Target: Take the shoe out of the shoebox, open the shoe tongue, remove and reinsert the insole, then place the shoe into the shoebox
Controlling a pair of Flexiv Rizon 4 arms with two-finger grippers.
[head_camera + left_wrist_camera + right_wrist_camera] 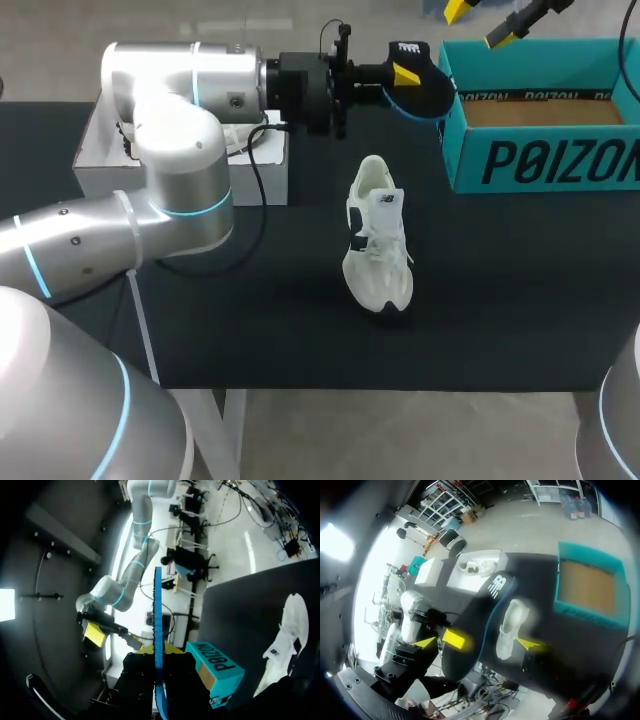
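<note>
held the insole (426, 90) clamped in the left gripper (158, 652) above the shoe (377, 240), probably for reinsertion, with the right gripper (491, 640) spread apart.

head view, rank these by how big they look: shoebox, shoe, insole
1. shoebox, largest even though the view's edge cuts it off
2. shoe
3. insole, held above the table in the left gripper and turned, so its true size is unsure

On your black bench (500, 330) you've got a white box (95, 175) at the far left, with a second white sneaker (476, 568) lying in it.
</note>
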